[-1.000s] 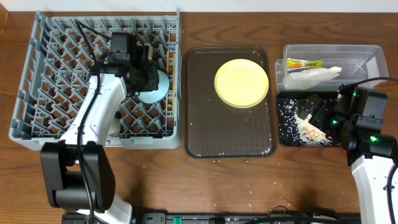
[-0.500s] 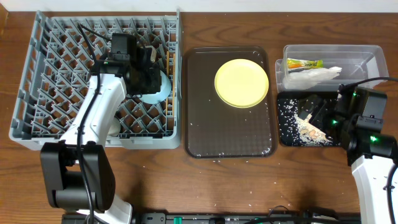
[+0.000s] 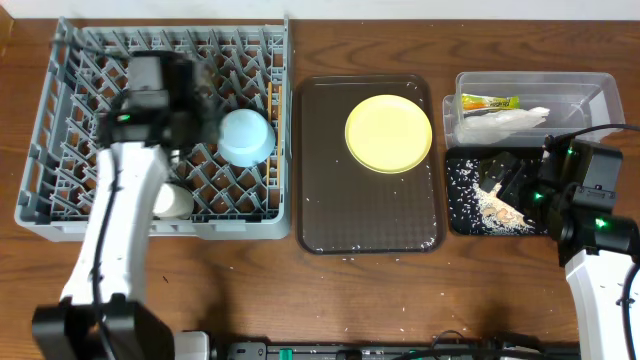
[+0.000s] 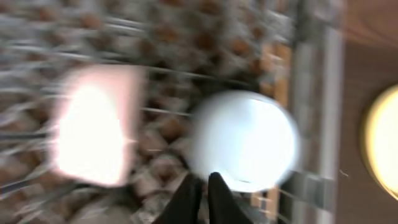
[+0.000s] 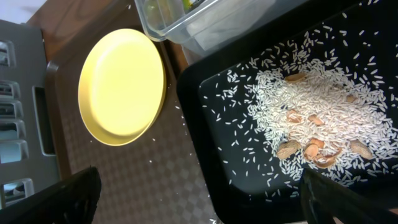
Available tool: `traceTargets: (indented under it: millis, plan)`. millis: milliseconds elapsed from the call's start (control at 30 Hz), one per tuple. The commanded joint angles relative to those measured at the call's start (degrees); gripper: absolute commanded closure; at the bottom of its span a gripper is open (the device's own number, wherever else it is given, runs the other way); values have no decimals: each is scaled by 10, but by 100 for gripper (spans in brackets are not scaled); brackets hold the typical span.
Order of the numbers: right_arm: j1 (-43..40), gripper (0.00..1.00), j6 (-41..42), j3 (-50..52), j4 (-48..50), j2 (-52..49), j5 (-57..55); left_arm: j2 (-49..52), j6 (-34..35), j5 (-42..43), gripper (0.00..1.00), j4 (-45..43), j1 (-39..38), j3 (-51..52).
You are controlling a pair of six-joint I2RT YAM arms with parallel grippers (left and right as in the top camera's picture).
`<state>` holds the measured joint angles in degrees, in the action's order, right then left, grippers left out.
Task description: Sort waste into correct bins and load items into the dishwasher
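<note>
Left jaws: pressed together on nothing, above the light blue bowl [image 4: 242,140] resting in the grey rack [image 3: 60,190], near the white cup [image 3: 175,200]. Right jaws: wide apart, empty, over rice [image 3: 497,207] in the black tray [image 3: 456,222]. Yellow plate [image 3: 388,133] lying flat on the brown tray [image 3: 330,220]: likely to slip from a rim pinch, knocking stray grains onto the counter [image 3: 300,300].

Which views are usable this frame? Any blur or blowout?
Left wrist: heavy motion blur, light blue bowl smeared, a blown-out white patch to its left. Overhead: sharp except the left arm, smeared near its wrist. Right wrist: crisp, rice grains in the black tray and yellow plate well defined.
</note>
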<state>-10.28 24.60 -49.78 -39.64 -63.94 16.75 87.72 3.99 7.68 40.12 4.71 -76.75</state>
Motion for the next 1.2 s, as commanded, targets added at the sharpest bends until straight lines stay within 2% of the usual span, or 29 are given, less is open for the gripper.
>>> traceTargets:
  millis: [0, 133, 300, 500, 967, 1167]
  plan:
    - [-2, 1, 2, -8, 0, 6, 2, 15, 9, -56, 92, 3, 53, -4]
    - [-2, 1, 2, -8, 0, 6, 2, 53, 8, -52, 92, 3, 101, -4]
    - [-2, 1, 2, -8, 0, 6, 2, 102, 6, -42, 93, -2, 120, -4]
    - [-2, 1, 2, -8, 0, 6, 2, 110, 6, -36, 93, -15, 120, -4]
    - [-2, 1, 2, -8, 0, 6, 2, 110, -16, 113, 93, -16, 109, -4]
    - [-2, 1, 2, -8, 0, 6, 2, 110, -25, 111, 92, -16, 72, -4]
